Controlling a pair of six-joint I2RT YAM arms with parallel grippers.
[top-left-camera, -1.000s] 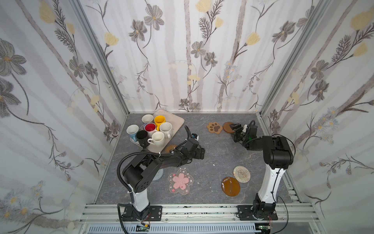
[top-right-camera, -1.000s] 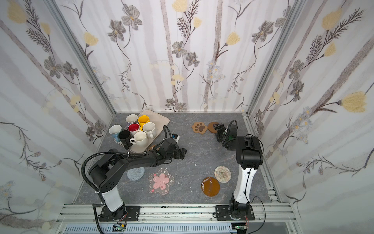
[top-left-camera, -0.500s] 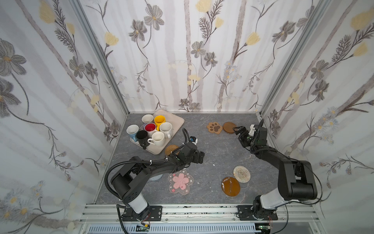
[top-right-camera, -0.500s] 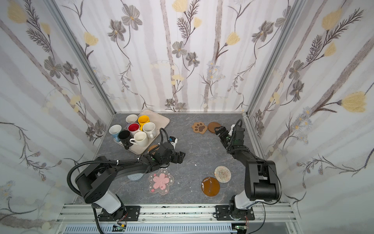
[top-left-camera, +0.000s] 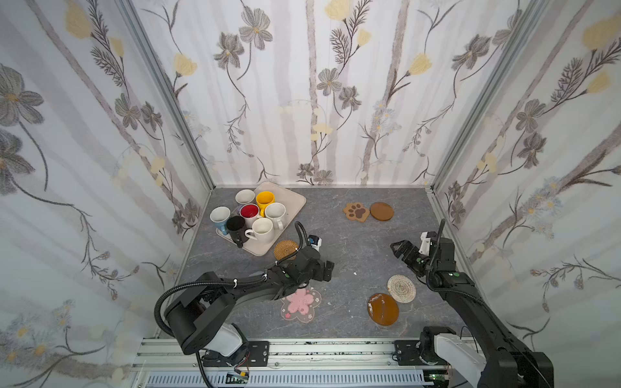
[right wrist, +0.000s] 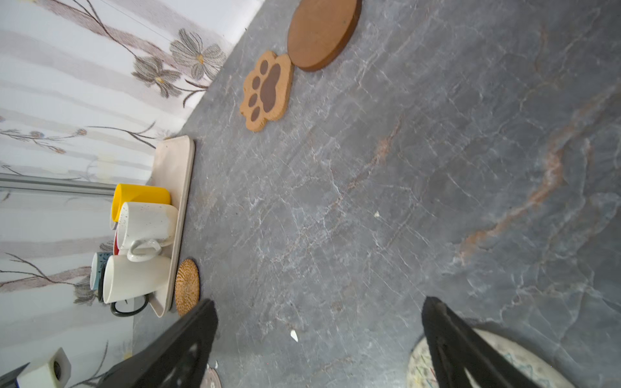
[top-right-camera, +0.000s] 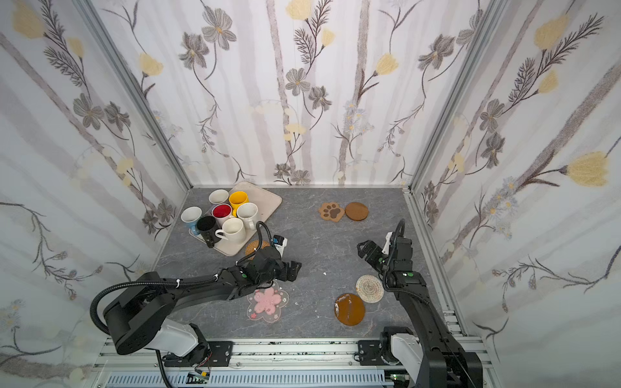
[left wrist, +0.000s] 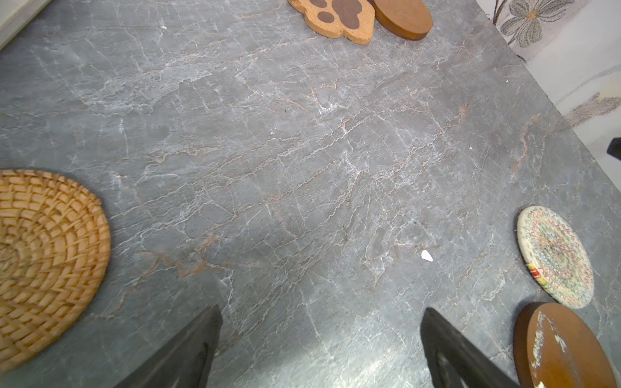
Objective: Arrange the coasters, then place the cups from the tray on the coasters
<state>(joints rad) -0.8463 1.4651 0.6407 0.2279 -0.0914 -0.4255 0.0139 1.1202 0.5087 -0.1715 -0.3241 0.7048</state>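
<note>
Several cups stand crowded on the beige tray (top-left-camera: 289, 199) at the far left, among them a yellow cup (top-left-camera: 264, 199), a black one (top-left-camera: 235, 223) and a cream one (top-left-camera: 262, 229). A rattan coaster (top-left-camera: 285, 249) lies against the tray's near corner. The paw coaster (top-left-camera: 356, 211) and a brown round coaster (top-left-camera: 381, 211) touch at the far right. A beige woven coaster (top-left-camera: 401, 288) touches a glossy brown one (top-left-camera: 383, 309) at the near right. My left arm partly covers the pink blossom coaster (top-left-camera: 300, 302). Left gripper (top-left-camera: 327, 270) and right gripper (top-left-camera: 398, 248) hover open and empty over bare tabletop.
Flowered walls close in the grey stone tabletop (top-left-camera: 336, 242) on three sides, and a metal rail (top-left-camera: 302, 349) runs along the front. A small white chip (top-left-camera: 354, 273) lies between the grippers. In the right wrist view, the woven coaster (right wrist: 420, 366) sits just beside one finger.
My right gripper has drawn back from the paw and brown coasters toward the front. My left gripper has moved slightly toward the front. Both sets of jaws have widened.
</note>
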